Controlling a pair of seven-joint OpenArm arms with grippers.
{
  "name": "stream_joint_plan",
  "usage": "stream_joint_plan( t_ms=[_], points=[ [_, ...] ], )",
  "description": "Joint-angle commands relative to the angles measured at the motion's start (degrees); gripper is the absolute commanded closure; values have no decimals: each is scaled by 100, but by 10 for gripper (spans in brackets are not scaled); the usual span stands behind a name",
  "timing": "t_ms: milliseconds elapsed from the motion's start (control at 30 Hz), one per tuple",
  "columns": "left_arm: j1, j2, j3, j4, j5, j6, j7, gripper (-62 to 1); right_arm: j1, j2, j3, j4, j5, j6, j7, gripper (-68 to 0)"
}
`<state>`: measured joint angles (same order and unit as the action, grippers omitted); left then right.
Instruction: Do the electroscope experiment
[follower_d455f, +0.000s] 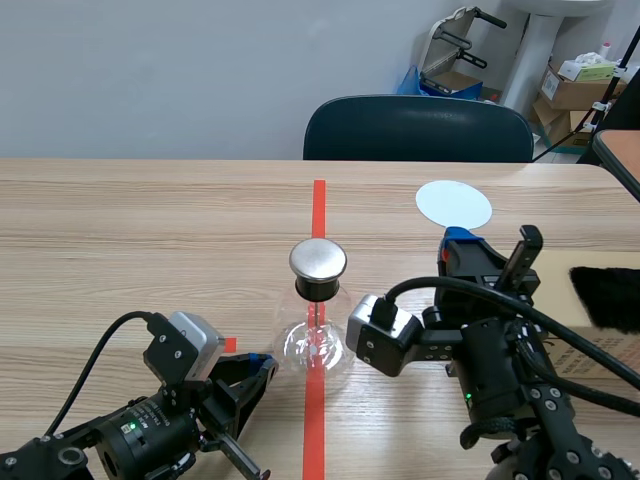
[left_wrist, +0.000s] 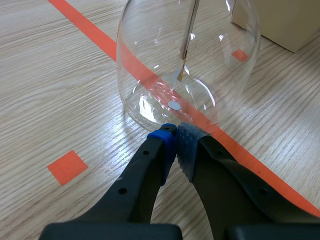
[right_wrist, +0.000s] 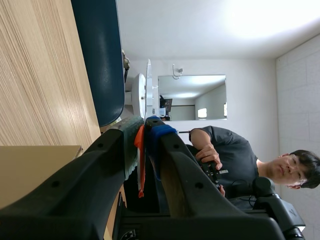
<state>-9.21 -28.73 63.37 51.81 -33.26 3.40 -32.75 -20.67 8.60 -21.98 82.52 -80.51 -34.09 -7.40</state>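
The electroscope is a clear glass flask (follower_d455f: 315, 345) with a round metal cap (follower_d455f: 318, 261), standing on the red tape line at the table's middle. In the left wrist view the flask (left_wrist: 145, 65) is just ahead of my fingers, and its inner rod (left_wrist: 188, 35) ends in a small foil leaf. My left gripper (left_wrist: 175, 137) is shut on nothing, its tips at the foot of the glass; in the scene view the left gripper (follower_d455f: 262, 366) lies low left of the flask. My right gripper (right_wrist: 142, 125) is raised right of the flask and shut on a thin orange-red strip (right_wrist: 141, 165).
A white disc (follower_d455f: 453, 203) is held up in my right gripper. A black furry piece (follower_d455f: 606, 296) rests on a cardboard box (follower_d455f: 560, 275) at the right edge. A dark blue chair (follower_d455f: 418, 129) stands behind the table. A person (right_wrist: 225, 150) shows in the right wrist view.
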Motion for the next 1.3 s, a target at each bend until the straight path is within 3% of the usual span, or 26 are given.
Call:
stream_joint_plan(
  t_ms=[0,1267],
  points=[
    [0,11,4,61,-2,7,-61,-29,50,74,-15,90,11,-76,-20,-8],
    [0,-4,4,61,-4,11,-57,-29,50,76,-7,90,-105,-11,42,-8]
  ],
)
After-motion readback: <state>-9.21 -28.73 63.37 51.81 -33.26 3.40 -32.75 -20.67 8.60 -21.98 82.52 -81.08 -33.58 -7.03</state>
